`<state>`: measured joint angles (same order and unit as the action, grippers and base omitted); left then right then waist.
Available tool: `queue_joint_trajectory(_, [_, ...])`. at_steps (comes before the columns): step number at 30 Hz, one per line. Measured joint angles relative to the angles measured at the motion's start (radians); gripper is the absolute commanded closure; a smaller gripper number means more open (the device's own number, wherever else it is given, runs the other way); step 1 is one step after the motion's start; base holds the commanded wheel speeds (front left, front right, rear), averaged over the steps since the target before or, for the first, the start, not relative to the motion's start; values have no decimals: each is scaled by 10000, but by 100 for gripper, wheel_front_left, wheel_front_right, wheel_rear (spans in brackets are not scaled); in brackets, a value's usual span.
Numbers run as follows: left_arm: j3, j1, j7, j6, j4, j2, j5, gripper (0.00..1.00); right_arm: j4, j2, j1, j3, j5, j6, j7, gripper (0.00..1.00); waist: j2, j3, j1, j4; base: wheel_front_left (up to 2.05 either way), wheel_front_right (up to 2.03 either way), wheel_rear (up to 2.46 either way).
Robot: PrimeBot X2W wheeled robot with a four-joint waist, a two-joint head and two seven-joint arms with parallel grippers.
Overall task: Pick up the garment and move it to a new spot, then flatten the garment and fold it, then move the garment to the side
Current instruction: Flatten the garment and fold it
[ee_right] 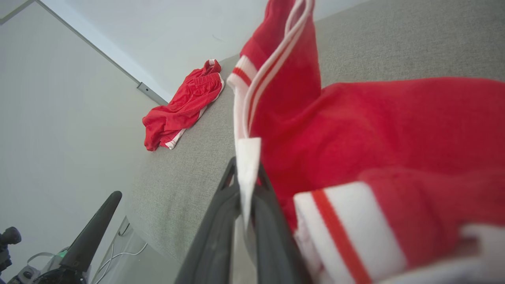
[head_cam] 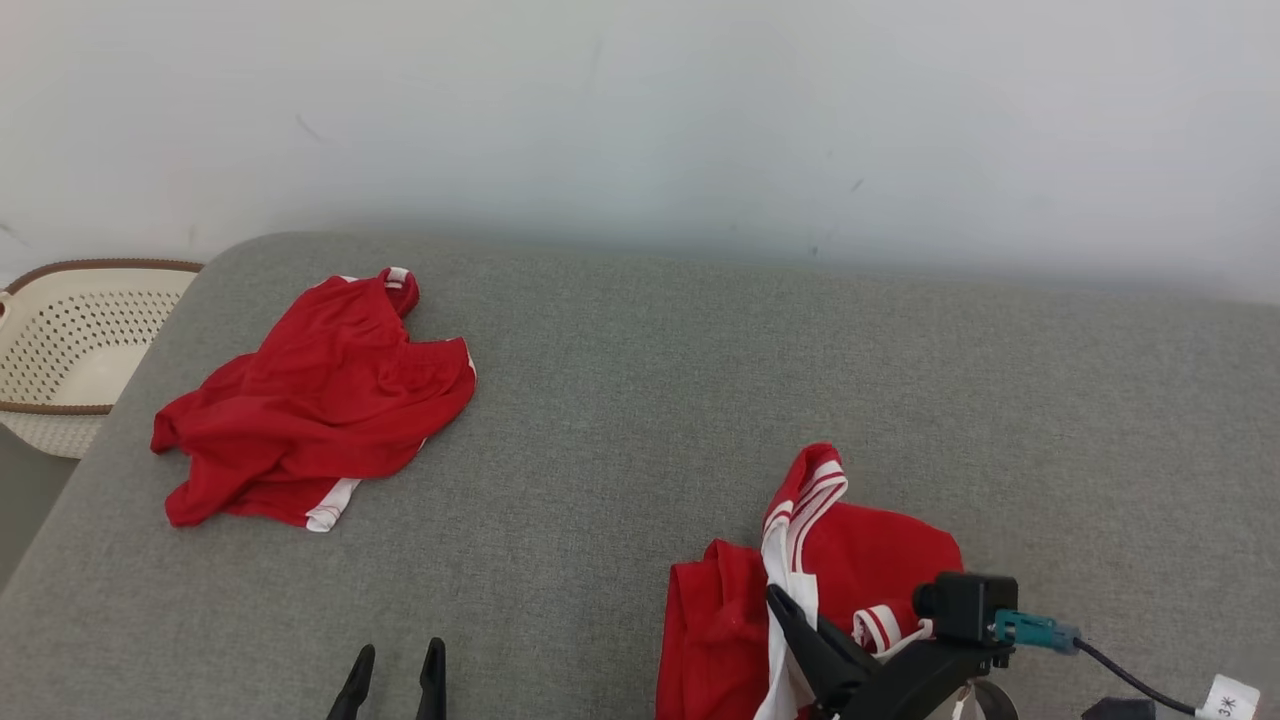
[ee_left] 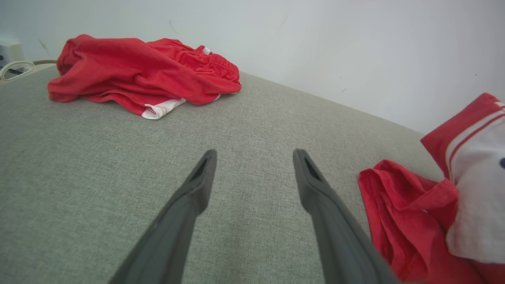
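Pinching the white trim of the crumpled red-and-white fabric garment (head_cam: 880, 550) at the grey upholstered surface's (head_cam: 640, 400) near right, the closed right gripper (ee_right: 245, 173) seems mid-pickup, with a lift and carry likely next, while the left gripper (ee_left: 254, 157) gapes wide, empty.

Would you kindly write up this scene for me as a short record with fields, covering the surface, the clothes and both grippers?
surface: grey upholstered surface
near garment: red garment with white striped trim, crumpled at the near right
far garment: red shorts, bunched at the far left, apart from the other
basket: cream perforated basket beyond the surface's left edge
left gripper: fingers open, holding nothing
right gripper: fingers shut on the near garment's white edge
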<state>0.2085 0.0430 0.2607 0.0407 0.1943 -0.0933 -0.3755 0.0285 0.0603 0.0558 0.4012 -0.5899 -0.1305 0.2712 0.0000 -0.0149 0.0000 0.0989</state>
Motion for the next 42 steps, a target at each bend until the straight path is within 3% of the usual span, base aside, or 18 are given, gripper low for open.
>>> queue_joint_trajectory(1, [-8,0,0,0,10,2,-12,0,96,-23,1,27,-15,0,-146,11,0,-2,0,1,0,0,0])
queue_joint_trajectory(2, [-15,1,0,0,17,0,-12,0,161,-44,13,35,-117,0,-272,0,0,-6,0,-3,0,0,0])
queue_joint_trajectory(14, [-111,-3,0,6,8,-27,-40,0,-1258,-23,385,-345,-2161,0,-1233,0,0,-1,0,-250,0,0,0])
queue_joint_trajectory(19, [-130,-22,0,4,-17,-17,-40,0,-1409,316,369,-1315,-1902,0,-1590,0,0,-3,0,-303,0,0,0])
queue_joint_trajectory(24, [-151,-97,2,10,-92,2,-38,0,-1126,802,234,-2161,-750,0,-1958,0,0,-20,0,-291,0,0,0])
queue_joint_trajectory(32, [-199,-227,0,46,-186,12,-27,0,-280,1030,-147,-2658,662,0,-2548,0,0,-22,0,-285,0,0,0])
queue_joint_trajectory(34, [-199,-232,0,46,-219,12,-25,0,19,1047,-160,-2621,907,0,-2663,7,0,-12,0,-286,0,0,0])
queue_joint_trajectory(35, [-207,-233,2,46,-224,10,-23,0,205,1064,-174,-2583,1072,0,-2734,27,0,-5,0,-288,0,0,0])
queue_joint_trajectory(36, [-207,-234,2,46,-230,12,-21,0,401,1097,-194,-2535,1243,0,-2794,60,0,4,0,-285,0,0,0])
queue_joint_trajectory(38, [-184,-233,2,46,-242,12,-19,0,813,1080,-211,-2523,1329,0,-2980,81,0,19,1,-274,0,0,0])
queue_joint_trajectory(39, [-178,-232,0,46,-245,13,-15,0,1034,1087,-211,-2495,1440,0,-3043,100,0,24,0,-264,0,0,0])
queue_joint_trajectory(42, [-150,-230,0,46,-261,12,-10,0,1672,1183,-135,-2280,1891,0,-3325,100,0,44,0,-223,0,0,0])
